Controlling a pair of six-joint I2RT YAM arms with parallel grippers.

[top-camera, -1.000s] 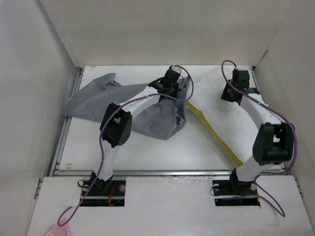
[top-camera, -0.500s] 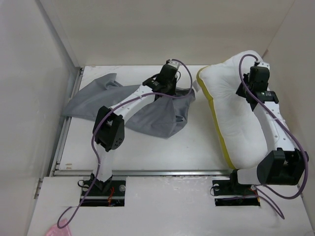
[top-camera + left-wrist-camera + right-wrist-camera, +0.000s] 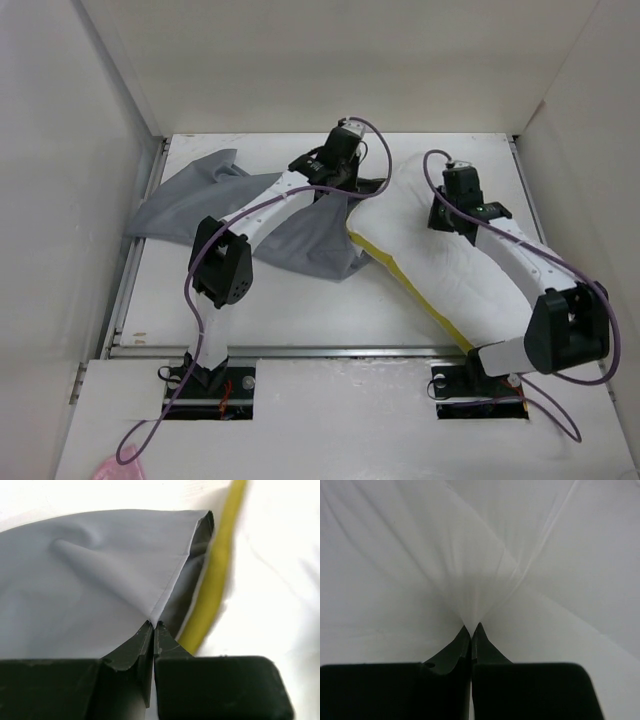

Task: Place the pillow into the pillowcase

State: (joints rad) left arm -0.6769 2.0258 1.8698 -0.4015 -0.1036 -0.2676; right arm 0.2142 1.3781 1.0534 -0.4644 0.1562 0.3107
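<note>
The grey pillowcase (image 3: 200, 200) lies wrinkled on the table's left half, its open end to the right. My left gripper (image 3: 352, 182) is shut on the hem of that opening (image 3: 170, 587) and holds it up. The white pillow (image 3: 430, 270) with yellow piping (image 3: 410, 290) lies at the centre right, its left corner against the pillowcase mouth. In the left wrist view the piping (image 3: 215, 580) runs right beside the opening. My right gripper (image 3: 445, 222) is shut on a pinch of the pillow's white fabric (image 3: 480, 580), which bunches at my fingertips.
White walls enclose the table at the back and both sides. A metal rail (image 3: 300, 351) runs along the table's near edge in front of the arm bases. A pink object (image 3: 118, 468) lies at the bottom left, off the table.
My right arm has swung the pillow down and to the left, from raised at the right wall to flat with its corner at the pillowcase mouth. My left gripper has stayed holding the hem.
</note>
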